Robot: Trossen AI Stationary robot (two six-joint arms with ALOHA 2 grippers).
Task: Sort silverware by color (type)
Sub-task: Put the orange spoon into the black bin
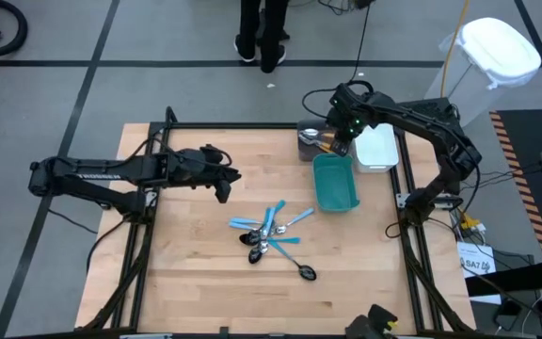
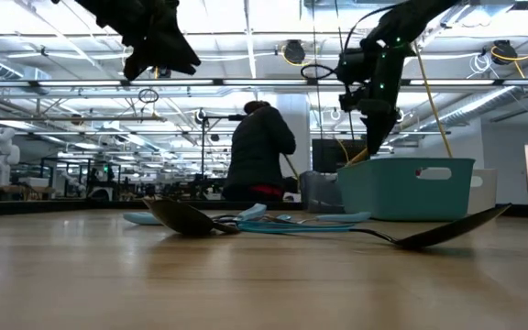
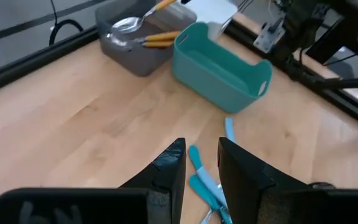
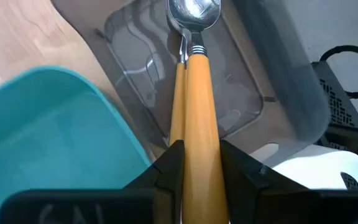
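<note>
The right claw (image 4: 194, 163) is clenched on an orange-handled spoon (image 4: 194, 93), holding it above the gray bin (image 1: 313, 143), spoon head pointing down into it. The left claw (image 3: 201, 165) hovers empty above the counter (image 1: 186, 254), its fingers slightly apart. The remaining silverware (image 1: 273, 240), apparently blue-handled pieces and black spoons, lies heaped mid-counter, near the teal bin (image 1: 335, 183).

Teal bin (image 1: 335, 183), gray bin (image 1: 310, 143), white bin (image 1: 377, 148), perhaps touching.
</note>
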